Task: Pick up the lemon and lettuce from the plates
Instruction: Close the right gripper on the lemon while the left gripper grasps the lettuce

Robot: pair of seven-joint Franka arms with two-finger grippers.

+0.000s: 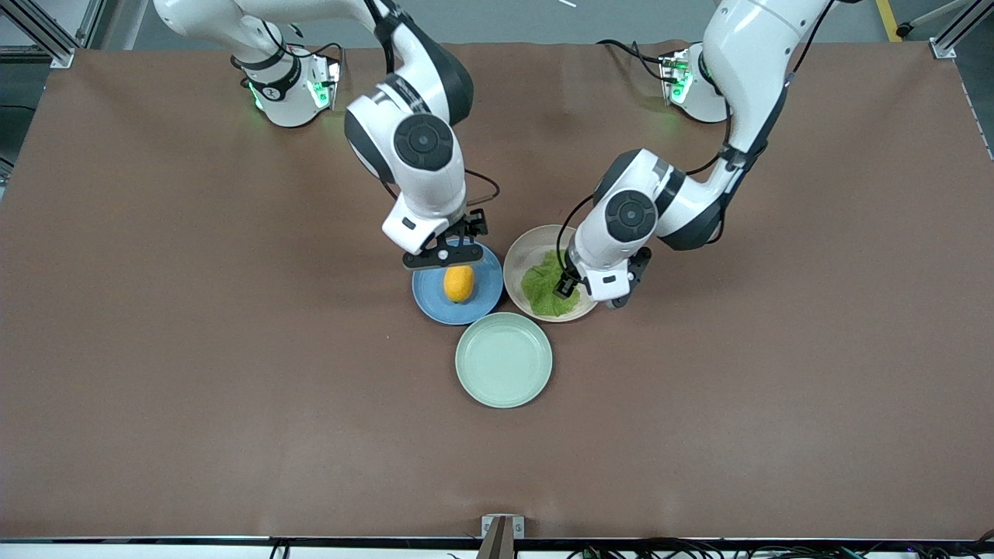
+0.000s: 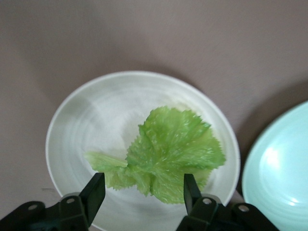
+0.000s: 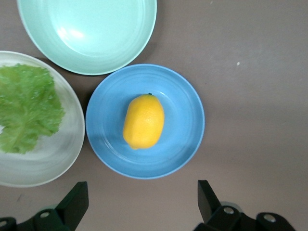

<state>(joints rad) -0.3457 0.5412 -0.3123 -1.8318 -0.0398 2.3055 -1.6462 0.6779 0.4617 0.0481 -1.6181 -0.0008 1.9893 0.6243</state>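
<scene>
The lemon (image 1: pixel 459 282) lies in the middle of the blue plate (image 1: pixel 429 299). My right gripper (image 1: pixel 445 258) hovers open over that plate's edge toward the robots' bases. In the right wrist view its open gripper (image 3: pixel 142 197) is over bare table just short of the blue plate (image 3: pixel 187 139) and the lemon (image 3: pixel 143 120). The lettuce (image 1: pixel 546 289) lies on the beige plate (image 1: pixel 526 247). My left gripper (image 1: pixel 588 295) is open, low over the leaf. In the left wrist view the open gripper (image 2: pixel 143 192) straddles the edge of the lettuce (image 2: pixel 168 151) on the beige plate (image 2: pixel 91 120).
An empty mint-green plate (image 1: pixel 503 359) sits nearer to the front camera, touching close to both other plates; it also shows in the left wrist view (image 2: pixel 284 168) and the right wrist view (image 3: pixel 89 29). The brown table (image 1: pixel 194 349) spreads wide around the three plates.
</scene>
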